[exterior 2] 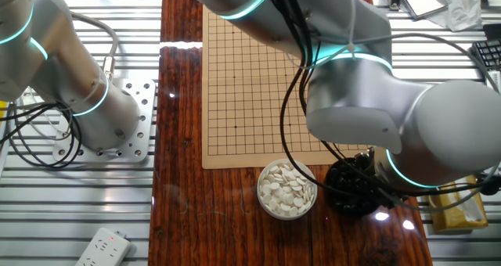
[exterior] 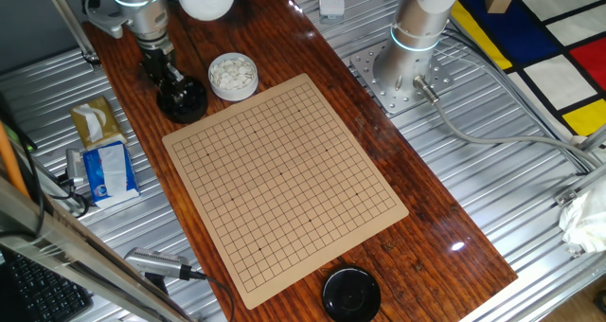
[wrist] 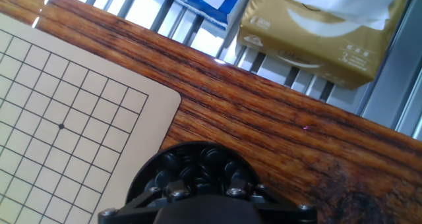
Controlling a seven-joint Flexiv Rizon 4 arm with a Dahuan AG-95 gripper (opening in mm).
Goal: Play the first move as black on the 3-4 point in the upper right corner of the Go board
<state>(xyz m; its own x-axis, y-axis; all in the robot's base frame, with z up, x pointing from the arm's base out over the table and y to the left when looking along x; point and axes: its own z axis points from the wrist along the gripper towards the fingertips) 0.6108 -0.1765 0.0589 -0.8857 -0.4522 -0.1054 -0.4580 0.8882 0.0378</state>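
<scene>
The Go board [exterior: 284, 175] lies bare on the wooden table, and no stone stands on any crossing. It also shows in the other fixed view [exterior 2: 250, 86] and the hand view [wrist: 59, 125]. The 3-4 point is unmarked. A black bowl [exterior: 183, 101] full of glossy black stones [wrist: 201, 159] stands off the board's corner. My gripper [exterior: 169, 76] reaches down into this bowl. In the hand view the gripper [wrist: 208, 190] has its fingers among the stones, with the tips hidden. In the other fixed view the arm covers part of the black bowl [exterior 2: 351, 189].
A bowl of white stones [exterior: 232, 76] stands beside the black bowl, also in the other fixed view [exterior 2: 287, 189]. A round black lid [exterior: 351, 294] lies near the board's near corner. A tissue pack [exterior: 98, 121] and a blue pack [exterior: 106, 170] lie off the table's left edge.
</scene>
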